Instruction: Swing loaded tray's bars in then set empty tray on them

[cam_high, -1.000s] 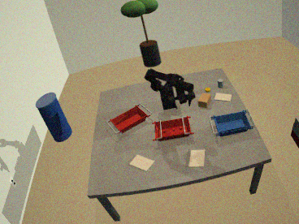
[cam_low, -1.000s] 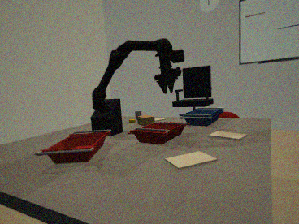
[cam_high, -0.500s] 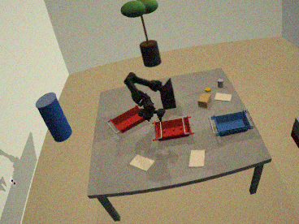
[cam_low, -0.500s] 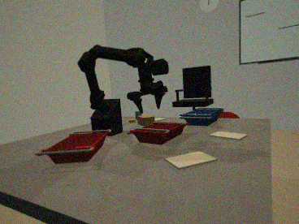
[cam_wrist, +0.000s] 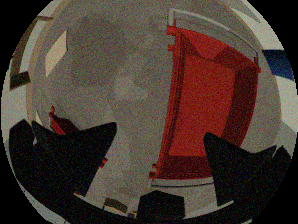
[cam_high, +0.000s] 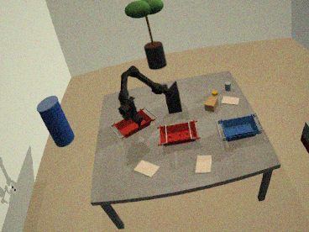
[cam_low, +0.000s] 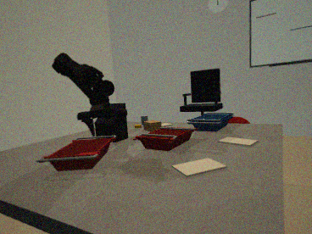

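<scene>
The loaded red tray [cam_high: 180,142] [cam_low: 156,143] stands mid-table with small blocks inside. Its left bar [cam_high: 166,134] and right bar [cam_high: 192,130] both lie across its top. The empty red tray [cam_high: 133,132] [cam_low: 72,164] [cam_wrist: 245,102] stands to its left in the top view, turned at an angle. Its bars are out over its ends. My gripper [cam_high: 139,123] [cam_wrist: 162,132] is open and empty, low over the empty tray. In the wrist view one fingertip is over the tray's inside and the other outside its long wall. In the exterior view the fingers are hard to make out.
A blue tray [cam_high: 241,137] [cam_low: 208,126] stands at the right. A wooden block [cam_high: 211,103] [cam_low: 153,125], a yellow piece [cam_high: 214,92] and a grey cup [cam_high: 227,87] are at the back right. Pale cards [cam_high: 147,168] [cam_high: 203,164] [cam_high: 230,100] lie flat on the table.
</scene>
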Controlling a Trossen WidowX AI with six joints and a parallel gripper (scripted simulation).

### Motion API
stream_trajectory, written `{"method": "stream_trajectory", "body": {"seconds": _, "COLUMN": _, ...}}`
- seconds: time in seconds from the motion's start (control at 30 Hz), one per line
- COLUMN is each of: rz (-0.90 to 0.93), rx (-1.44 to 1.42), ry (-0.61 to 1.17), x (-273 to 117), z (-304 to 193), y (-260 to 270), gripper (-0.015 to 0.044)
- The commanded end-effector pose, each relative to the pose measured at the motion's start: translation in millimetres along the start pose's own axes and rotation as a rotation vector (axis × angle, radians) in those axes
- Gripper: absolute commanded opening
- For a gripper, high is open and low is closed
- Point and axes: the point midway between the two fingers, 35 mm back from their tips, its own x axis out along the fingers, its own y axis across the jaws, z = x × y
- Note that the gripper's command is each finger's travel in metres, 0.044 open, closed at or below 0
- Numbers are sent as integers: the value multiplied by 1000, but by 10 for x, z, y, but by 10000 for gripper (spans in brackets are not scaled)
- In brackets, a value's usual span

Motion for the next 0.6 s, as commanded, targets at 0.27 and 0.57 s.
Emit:
{"method": "stream_trajectory", "body": {"seconds": 0.27, "rz": -6, "rx": 14, "ry": -2, "x": 290, "z": -24, "y": -57, "gripper": 440}}
{"method": "stream_trajectory", "body": {"seconds": 0.57, "rz": -8, "rx": 13, "ry": -5, "x": 746, "z": -26, "y": -75, "gripper": 440}}
